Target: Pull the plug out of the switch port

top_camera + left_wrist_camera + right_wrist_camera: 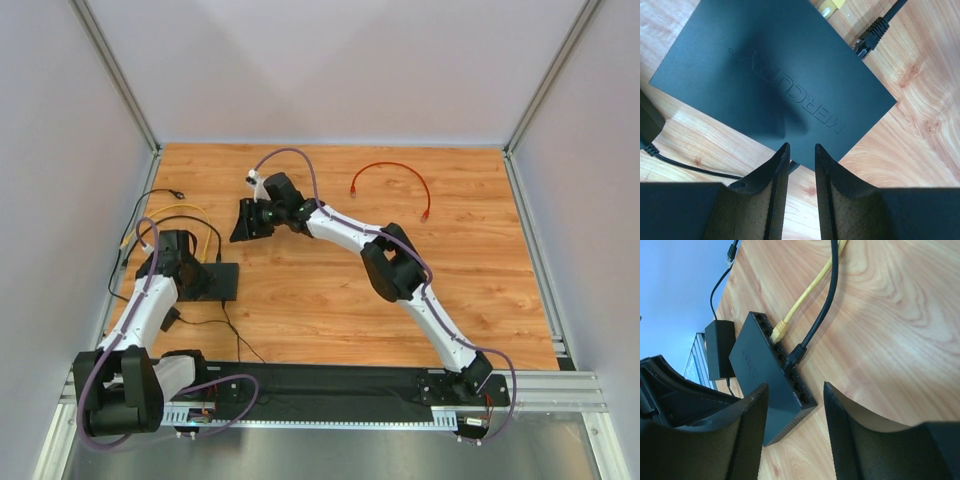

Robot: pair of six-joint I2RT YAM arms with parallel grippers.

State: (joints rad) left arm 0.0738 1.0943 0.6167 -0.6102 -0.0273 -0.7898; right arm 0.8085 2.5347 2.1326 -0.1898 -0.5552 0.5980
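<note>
My right gripper (795, 387) hung wide and empty, the black plug (796, 356) at twelve o'clock, probably stiff, best pinched by its boot.

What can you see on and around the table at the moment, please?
table: one, wood-grain, under everything
switch: one, matte black, table's left side
yellow network cable: one, plugged into the switch
black network cable: one, plugged into the switch
power adapter: one, black, beside the switch
red cable: one, loose, far side, right of centre
left pincer: one, black, open, over the switch
right pincer: one, black, open, facing the ports
</note>
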